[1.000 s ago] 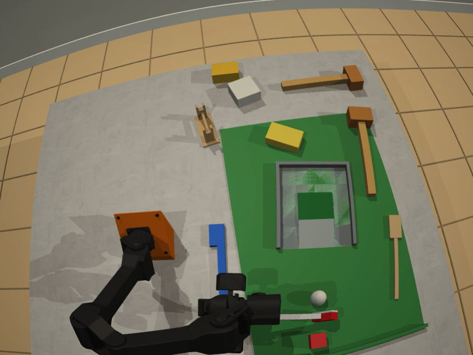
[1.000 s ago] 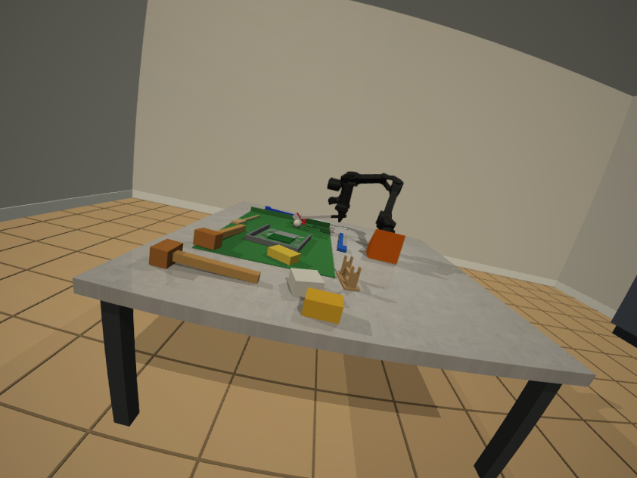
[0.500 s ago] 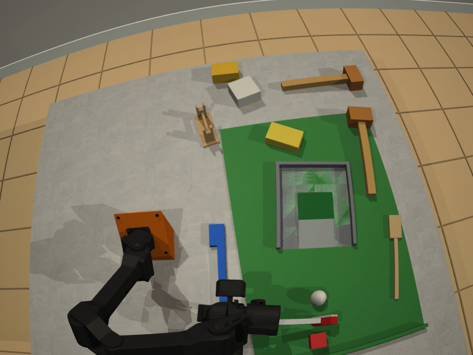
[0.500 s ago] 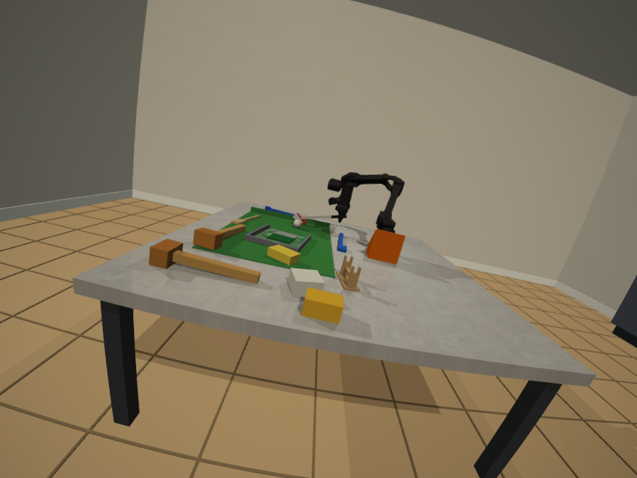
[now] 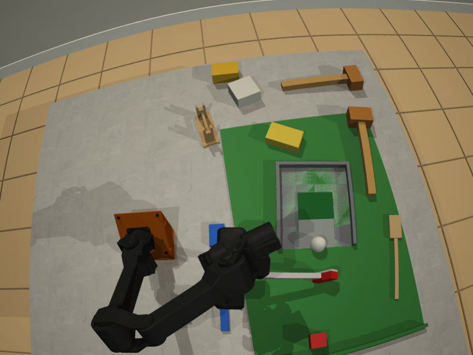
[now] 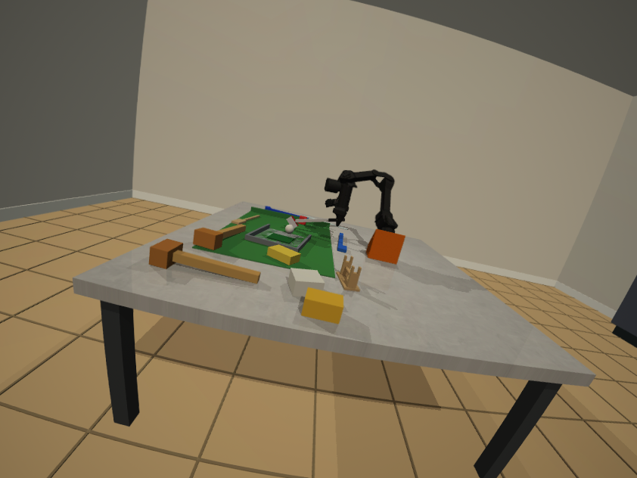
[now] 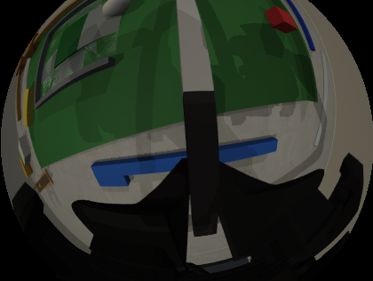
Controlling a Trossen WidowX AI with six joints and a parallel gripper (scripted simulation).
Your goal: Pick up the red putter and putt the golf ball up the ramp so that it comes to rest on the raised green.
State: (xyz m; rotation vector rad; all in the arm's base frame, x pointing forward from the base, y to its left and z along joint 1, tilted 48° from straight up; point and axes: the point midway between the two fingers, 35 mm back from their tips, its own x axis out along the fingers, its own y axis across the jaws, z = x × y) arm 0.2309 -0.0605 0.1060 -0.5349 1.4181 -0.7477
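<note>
My gripper (image 6: 337,221) (image 7: 195,163) is shut on the black grip of the red putter (image 5: 296,274) (image 6: 316,220) (image 7: 194,53). The putter's grey shaft reaches out over the green mat, and its red-and-white head (image 5: 329,274) is above the mat, apart from the ball. The white golf ball (image 5: 318,244) (image 6: 289,228) (image 7: 116,6) is at the open lower end of the grey ramp (image 5: 315,227) (image 7: 94,28), at about its middle in the top view. The dark green raised green (image 5: 315,205) (image 6: 281,237) lies beyond the ramp. The arm hides my fingertips in the top view.
Grey walls (image 5: 278,198) enclose the ramp on three sides. A blue putter (image 5: 224,321) (image 7: 111,172) lies below the gripper. A red cube (image 5: 318,340) (image 7: 281,19) sits near the mat's edge. Wooden mallets (image 5: 366,160) (image 5: 315,82) and a yellow block (image 5: 284,135) lie beyond the enclosure.
</note>
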